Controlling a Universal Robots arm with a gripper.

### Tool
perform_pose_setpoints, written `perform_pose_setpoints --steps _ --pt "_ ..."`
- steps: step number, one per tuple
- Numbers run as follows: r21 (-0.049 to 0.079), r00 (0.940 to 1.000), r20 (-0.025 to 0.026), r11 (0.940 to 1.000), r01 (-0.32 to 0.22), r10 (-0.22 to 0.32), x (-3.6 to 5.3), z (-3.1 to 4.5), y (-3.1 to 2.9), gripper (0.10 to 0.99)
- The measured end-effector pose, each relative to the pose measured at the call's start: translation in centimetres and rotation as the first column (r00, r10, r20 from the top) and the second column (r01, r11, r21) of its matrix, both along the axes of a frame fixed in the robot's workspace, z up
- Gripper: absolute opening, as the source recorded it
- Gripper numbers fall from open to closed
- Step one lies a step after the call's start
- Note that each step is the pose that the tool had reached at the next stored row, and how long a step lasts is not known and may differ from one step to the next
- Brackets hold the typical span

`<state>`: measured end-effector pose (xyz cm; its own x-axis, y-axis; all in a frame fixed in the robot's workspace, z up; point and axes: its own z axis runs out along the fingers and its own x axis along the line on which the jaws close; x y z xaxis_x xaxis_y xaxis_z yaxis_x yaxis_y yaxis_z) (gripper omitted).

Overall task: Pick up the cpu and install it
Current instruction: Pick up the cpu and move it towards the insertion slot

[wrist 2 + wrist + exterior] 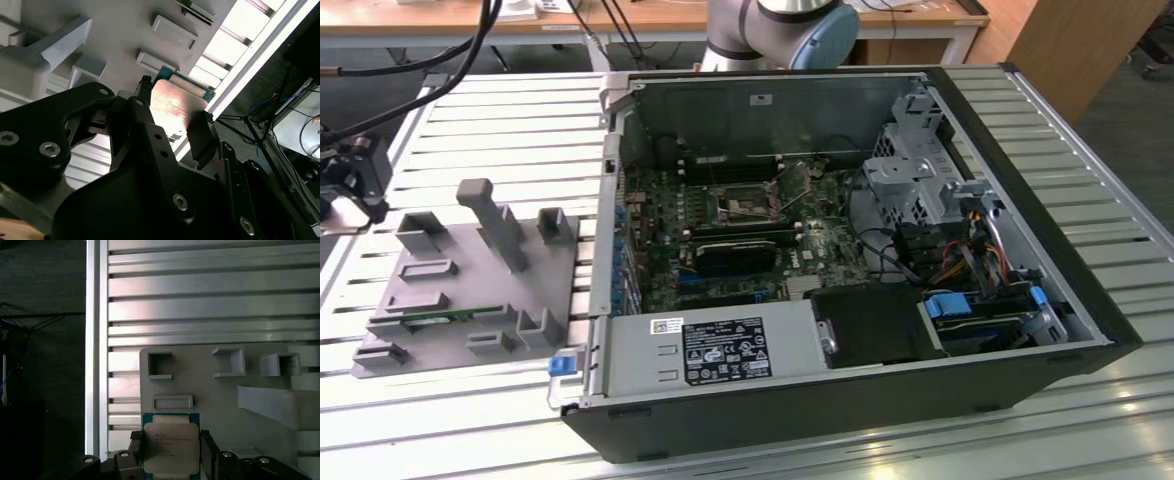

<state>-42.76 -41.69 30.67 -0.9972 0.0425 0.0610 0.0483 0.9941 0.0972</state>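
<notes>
Fingers [206,445] pinch the cpu [170,449] by two opposite edges, closed to its width, presumably sparing its contacts. It is at the edge of the grey fixture [225,405] nearest the desk [200,290] rim; it's lifted.

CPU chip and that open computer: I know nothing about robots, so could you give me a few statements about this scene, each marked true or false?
1. The gripper holds the cpu between its fingers. True.
2. The cpu sits inside the computer case. False: it is in the gripper, over the grey fixture.
3. The computer case lies open, with the motherboard showing. True.
4. The grey fixture lies on the exterior view's right of the computer case. False: it lies on the left.
</notes>
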Motion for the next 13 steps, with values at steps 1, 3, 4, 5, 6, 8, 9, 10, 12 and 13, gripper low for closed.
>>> perform_pose_setpoints --steps 1,3,4,5,6,8,9,10,12,13 --pt "0.0 1.0 0.0001 1.0 0.0 0.0 0.0 0.06 0.0 0.541" --pt "0.0 1.0 0.0 1.0 0.0 0.0 0.0 0.2 0.0 0.541" --pt "0.0 1.0 0.0001 1.0 0.0 0.0 0.0 0.24 0.0 0.541" --pt "0.0 1.0 0.0 1.0 0.0 0.0 0.0 0.31 0.0 0.541" --pt "0.0 1.0 -0.0001 1.0 0.0 0.0 0.0 0.37 0.01 0.541" --pt "0.0 1.0 0.0001 1.0 0.0 0.0 0.0 0.48 0.01 0.541" --pt "0.0 1.0 -0.0001 1.0 0.0 0.0 0.0 0.55 0.01 0.541" --pt "0.0 1.0 0.0 1.0 0.001 -0.001 0.0 0.61 0.01 0.541" --pt "0.0 1.0 0.0 1.0 0.001 -0.001 0.0 0.73 0.01 0.541" --pt "0.0 1.0 -0.0001 1.0 0.001 -0.001 0.0 0.8 0.01 0.541"
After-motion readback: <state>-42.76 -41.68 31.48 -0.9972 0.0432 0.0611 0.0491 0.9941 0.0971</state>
